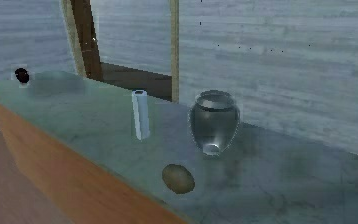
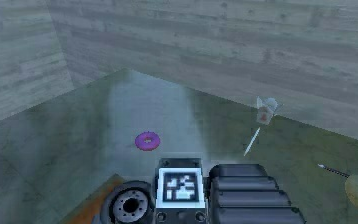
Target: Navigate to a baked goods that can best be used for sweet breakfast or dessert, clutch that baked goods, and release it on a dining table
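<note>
The arm (image 2: 249, 195) lies low at the arm side view's bottom edge, gripper (image 2: 127, 206) left of its marker (image 2: 182, 188); fingers and any hold I cannot tell. The purple doughnut (image 2: 145, 141) lies on the counter (image 2: 77, 150) just beyond. The forward view gives a white roll (image 1: 140, 115) and glass vase (image 1: 214, 122).
</note>
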Controlling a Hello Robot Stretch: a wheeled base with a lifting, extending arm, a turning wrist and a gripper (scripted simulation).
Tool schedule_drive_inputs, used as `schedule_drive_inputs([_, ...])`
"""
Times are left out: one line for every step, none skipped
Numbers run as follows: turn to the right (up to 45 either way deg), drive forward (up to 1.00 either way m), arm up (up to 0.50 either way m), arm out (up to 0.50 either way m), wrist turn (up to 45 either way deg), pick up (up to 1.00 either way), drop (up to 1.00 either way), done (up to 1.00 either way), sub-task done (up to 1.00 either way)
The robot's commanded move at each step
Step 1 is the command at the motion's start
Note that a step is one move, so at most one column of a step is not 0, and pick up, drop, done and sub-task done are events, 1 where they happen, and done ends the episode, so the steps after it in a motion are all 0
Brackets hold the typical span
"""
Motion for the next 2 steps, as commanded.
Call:
schedule_drive_inputs([0.0, 0.00, 0.00, 0.22, 0.0, 0.00, 0.00, 0.00, 0.00])
schedule_drive_inputs([0.0, 0.00, 0.00, 0.00, 45.0, 0.00, 0.00, 0.00, 0.00])
